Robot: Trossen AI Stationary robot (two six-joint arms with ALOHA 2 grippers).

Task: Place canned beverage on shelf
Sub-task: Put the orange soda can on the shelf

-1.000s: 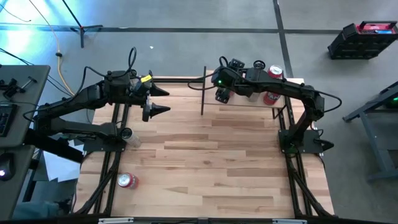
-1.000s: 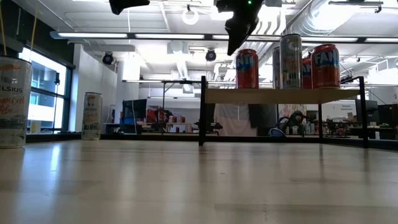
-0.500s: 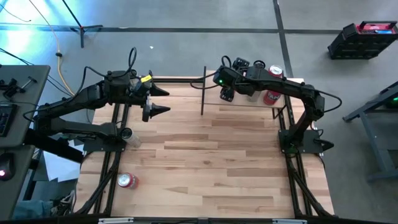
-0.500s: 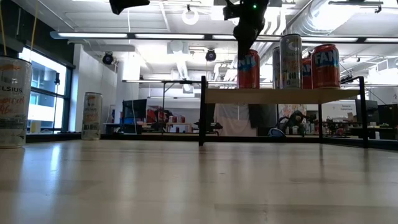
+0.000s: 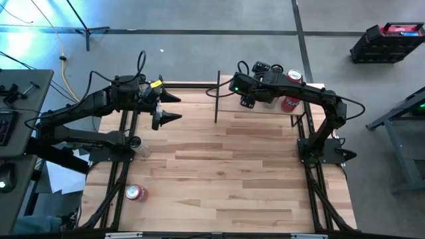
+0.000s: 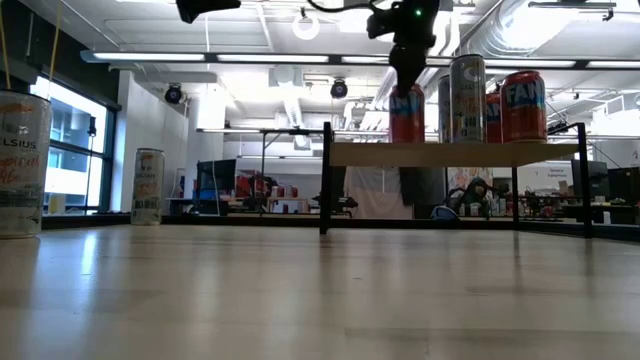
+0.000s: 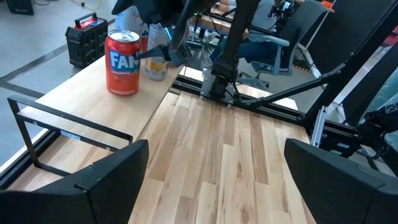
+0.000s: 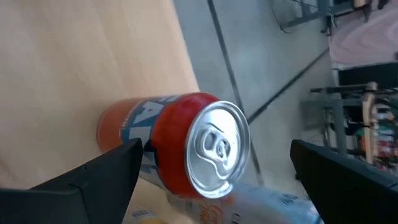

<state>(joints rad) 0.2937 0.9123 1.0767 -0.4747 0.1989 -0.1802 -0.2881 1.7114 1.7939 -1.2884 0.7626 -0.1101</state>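
The shelf (image 6: pixel 455 153) (image 5: pixel 265 109) stands at the table's far right on thin black uprights. Five cans stand upright on its board: an orange can (image 6: pixel 406 118) (image 8: pixel 180 146), two silver ones (image 6: pixel 466 98) and two red ones (image 6: pixel 523 105). My right gripper (image 5: pixel 249 101) (image 6: pixel 405 75) (image 8: pixel 214 149) is open, slanting down over the orange can; its fingers stand on either side of the can's top. My left gripper (image 5: pixel 176 107) (image 7: pixel 216 146) waits open and holds nothing, high over the table's far left.
Two more cans stand on the planked tabletop near its left edge: a silver one (image 5: pixel 139 146) (image 6: pixel 147 187) and a red-topped one (image 5: pixel 136 192) nearer the front. The tabletop's middle (image 5: pixel 226 166) is bare wood. Black frame rails run along both sides.
My right gripper has tipped and swung a little toward the table's right edge, coming from beside the orange can to over its top. Its fingers have stayed open. The cans on the shelf have not moved.
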